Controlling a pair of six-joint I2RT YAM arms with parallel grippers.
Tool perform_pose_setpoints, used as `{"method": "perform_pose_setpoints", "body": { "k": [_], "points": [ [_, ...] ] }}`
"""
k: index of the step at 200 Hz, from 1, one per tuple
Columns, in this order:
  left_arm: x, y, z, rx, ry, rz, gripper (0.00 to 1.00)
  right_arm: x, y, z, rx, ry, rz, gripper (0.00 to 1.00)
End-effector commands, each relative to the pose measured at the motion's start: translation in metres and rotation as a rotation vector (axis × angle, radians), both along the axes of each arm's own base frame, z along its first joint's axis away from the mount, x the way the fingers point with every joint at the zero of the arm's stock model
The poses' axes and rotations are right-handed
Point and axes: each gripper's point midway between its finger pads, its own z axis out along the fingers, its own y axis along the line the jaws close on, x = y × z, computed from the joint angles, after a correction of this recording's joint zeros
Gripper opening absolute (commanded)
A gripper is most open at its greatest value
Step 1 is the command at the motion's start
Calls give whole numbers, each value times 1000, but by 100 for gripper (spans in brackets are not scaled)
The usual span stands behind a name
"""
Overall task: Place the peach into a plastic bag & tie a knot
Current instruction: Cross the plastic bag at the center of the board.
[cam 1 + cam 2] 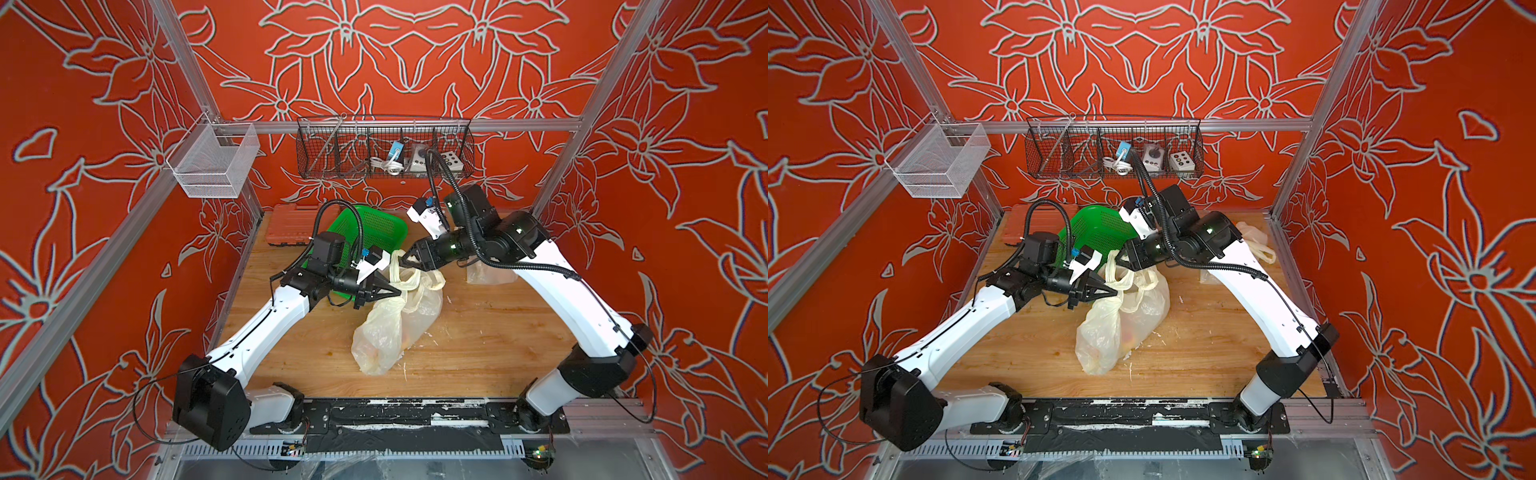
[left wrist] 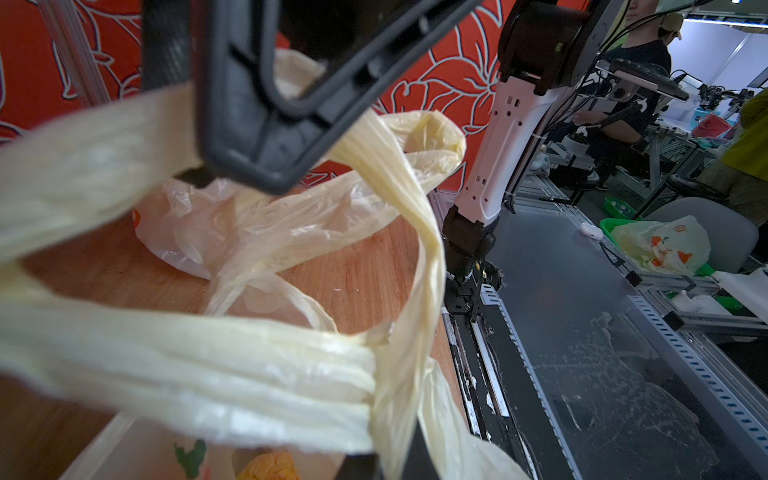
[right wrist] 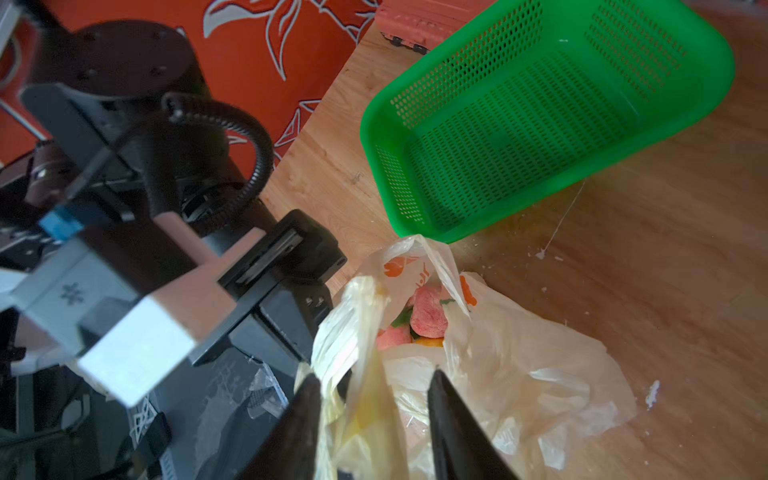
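Plastic bag slumped centre frame on the wood table in both top views. The peach is inside, visible through the bag's mouth. Left gripper clamped tight on a bag handle. Right gripper just above it in frame: jaws parted, handle strand running between them, against one finger. Green basket upright behind.

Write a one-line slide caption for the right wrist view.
Fingers of the right gripper straddle a handle of the bag holding the peach; green basket nearby.
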Motion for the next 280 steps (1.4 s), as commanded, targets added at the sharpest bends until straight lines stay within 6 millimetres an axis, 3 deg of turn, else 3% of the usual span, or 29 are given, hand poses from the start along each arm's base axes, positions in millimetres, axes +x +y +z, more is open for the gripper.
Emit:
{"method": "perform_pose_setpoints", "body": {
  "k": [1, 13, 24, 53, 78, 100, 123, 174, 189, 201, 212, 231, 248, 265, 280],
  "points": [
    [5, 4, -23, 86, 15, 50, 0, 8, -11, 44, 206, 12, -64, 0],
    [11, 7, -36, 133, 24, 101, 0, 13, -15, 53, 256, 7, -94, 0],
    [13, 8, -29, 126, 13, 121, 4, 13, -14, 51, 256, 28, -98, 0],
    [9, 7, 22, -23, -67, 161, 33, 18, -10, 35, 278, 94, -139, 0],
    [2, 8, 38, -81, -93, 177, 63, 19, -6, 37, 331, 126, -158, 0],
    [5, 5, 38, -76, -84, 184, 70, 19, -3, 40, 354, 134, -164, 0],
    [13, 0, 31, -66, -76, 201, 71, 16, 3, 41, 377, 156, -152, 0],
    [38, -6, 12, -41, -79, 265, 58, 14, 13, 48, 420, 161, -130, 0],
    [40, -5, 13, -37, -94, 274, 41, 13, 12, 50, 427, 135, -109, 0],
    [38, -4, 14, -39, -107, 270, 26, 17, -2, 53, 420, 82, -127, 20],
    [37, -1, 17, -48, -115, 262, 16, 28, -30, 55, 398, 1, -177, 30],
    [38, 5, 22, -72, -99, 238, 8, 44, -88, 30, 251, -178, -307, 48],
    [35, 8, 25, -81, -66, 187, 3, 48, -120, -22, 42, -275, -332, 58],
    [31, 11, 25, -84, -52, 153, 1, 46, -130, -73, -85, -347, -282, 63],
    [28, 15, 28, -92, -43, 132, 0, 42, -124, -89, -54, -445, -222, 70]
  ]
}}
